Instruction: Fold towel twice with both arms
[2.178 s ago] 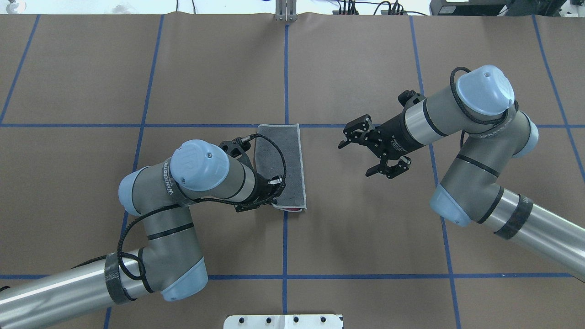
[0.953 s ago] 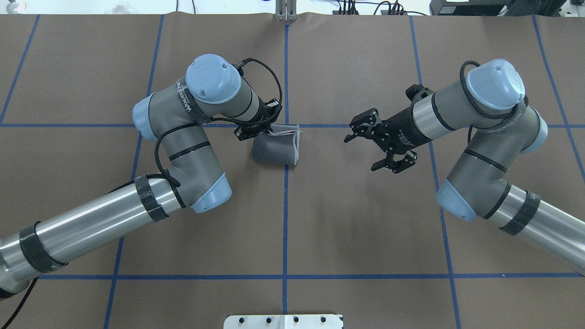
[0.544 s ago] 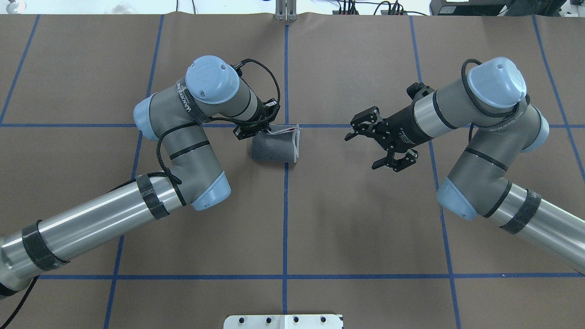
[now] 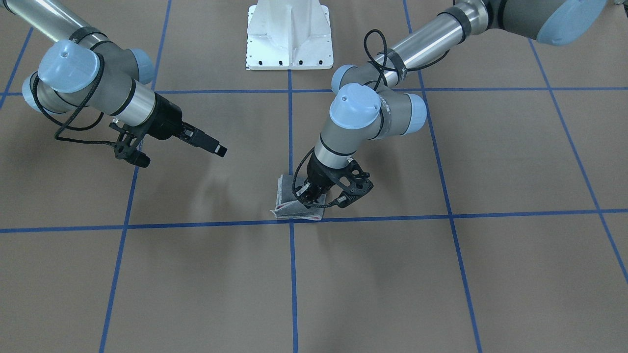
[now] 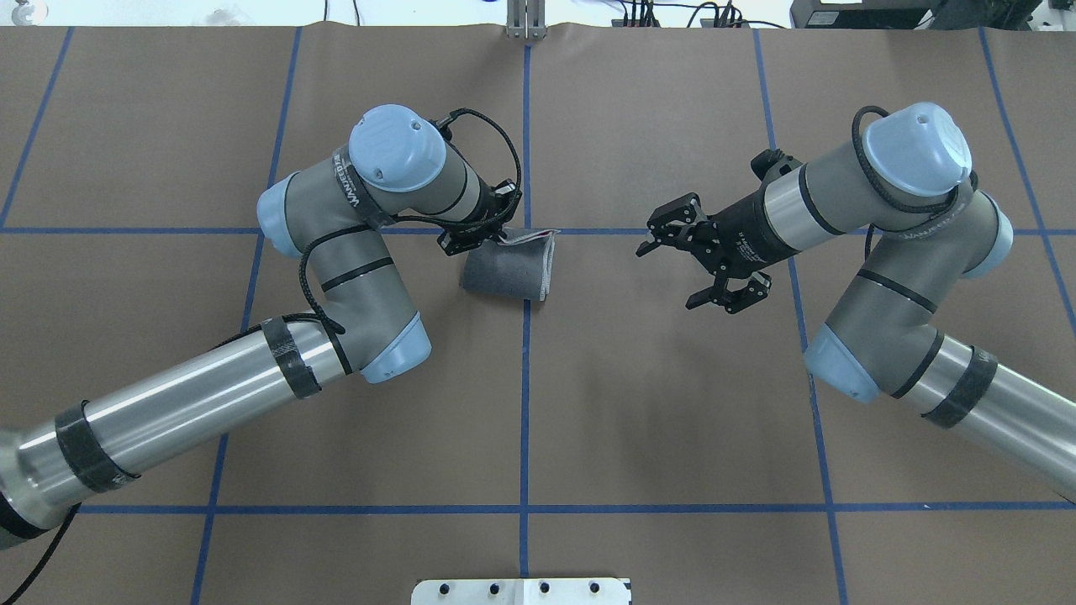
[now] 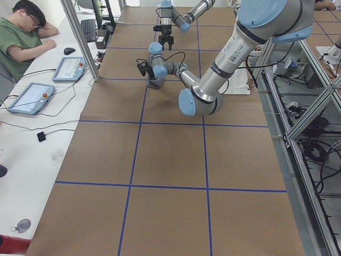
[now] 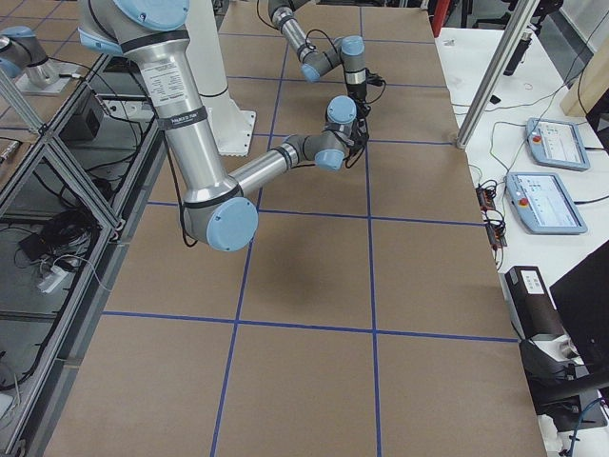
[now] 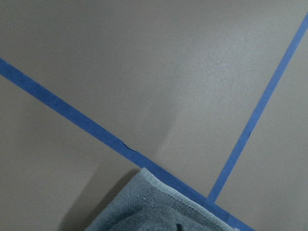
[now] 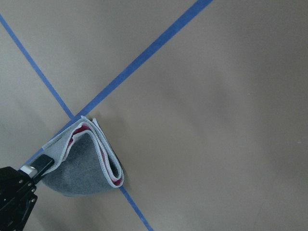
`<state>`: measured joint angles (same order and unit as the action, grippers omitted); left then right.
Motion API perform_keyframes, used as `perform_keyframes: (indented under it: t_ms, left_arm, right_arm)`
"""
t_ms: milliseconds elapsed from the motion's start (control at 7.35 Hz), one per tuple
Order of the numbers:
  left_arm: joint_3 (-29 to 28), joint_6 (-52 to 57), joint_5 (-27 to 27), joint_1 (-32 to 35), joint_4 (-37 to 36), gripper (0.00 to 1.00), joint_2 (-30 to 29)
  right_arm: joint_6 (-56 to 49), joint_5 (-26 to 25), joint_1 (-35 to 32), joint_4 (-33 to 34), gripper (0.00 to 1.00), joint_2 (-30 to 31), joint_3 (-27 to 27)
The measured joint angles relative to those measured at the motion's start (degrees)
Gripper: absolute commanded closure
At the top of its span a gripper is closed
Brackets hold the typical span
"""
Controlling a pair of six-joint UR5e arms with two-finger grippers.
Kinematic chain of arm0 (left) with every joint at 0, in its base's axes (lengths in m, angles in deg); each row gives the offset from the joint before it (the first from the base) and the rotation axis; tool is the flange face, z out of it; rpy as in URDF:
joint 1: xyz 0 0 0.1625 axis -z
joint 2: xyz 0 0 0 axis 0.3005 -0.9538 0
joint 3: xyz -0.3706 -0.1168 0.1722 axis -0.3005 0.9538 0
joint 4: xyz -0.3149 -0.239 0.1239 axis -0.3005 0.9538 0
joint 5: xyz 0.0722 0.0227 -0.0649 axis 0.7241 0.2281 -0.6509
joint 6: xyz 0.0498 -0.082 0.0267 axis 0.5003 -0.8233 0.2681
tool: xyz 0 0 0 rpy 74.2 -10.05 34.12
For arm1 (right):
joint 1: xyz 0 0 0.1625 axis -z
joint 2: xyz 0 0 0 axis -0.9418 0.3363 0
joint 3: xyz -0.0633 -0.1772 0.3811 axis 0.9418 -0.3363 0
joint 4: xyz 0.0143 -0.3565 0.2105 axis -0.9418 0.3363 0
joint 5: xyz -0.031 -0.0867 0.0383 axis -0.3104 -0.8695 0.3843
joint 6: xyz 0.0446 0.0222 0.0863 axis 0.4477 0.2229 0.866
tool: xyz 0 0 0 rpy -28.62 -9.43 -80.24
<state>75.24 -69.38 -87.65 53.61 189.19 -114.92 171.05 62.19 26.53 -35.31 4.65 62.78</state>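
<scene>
2 folds; towel [image 5: 504, 273] grey (pink w/in).

The towel [image 5: 507, 270], a long grey strip with 1 fold 2.2 s ago, is now doubled into a short packet with 2 folds. The left gripper [image 5: 481, 238] has swept from the strip's near end to its far end at the blue cross line [image 5: 630, 231], carrying that end over. The right gripper [image 5: 670, 277] has drawn back slightly to the right.
</scene>
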Motion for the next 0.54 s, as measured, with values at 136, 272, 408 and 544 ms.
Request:
perform_keyframes:
  t_ms: [136, 272, 408, 544]
  left_arm:
    - [-0.40, -0.39, 0.02, 0.07, 0.20, 0.01, -0.18]
    - [-0.62, -0.68, 0.06, 0.10, 0.36, 0.00, -0.26]
    - [-0.76, -0.81, 0.08, 0.15, 0.53, 0.00, -0.34]
    - [-0.81, -0.87, 0.07, 0.33, 0.65, 0.00, -0.37]
  right_arm:
    - [0.00, -0.01, -0.02, 0.00, 0.01, -0.03, 0.01]
    - [0.00, -0.05, -0.03, 0.00, 0.01, -0.08, 0.01]
    - [0.00, -0.07, -0.03, 0.00, 0.01, -0.12, 0.00]
    - [0.00, -0.07, -0.07, 0.00, 0.01, -0.17, -0.01]
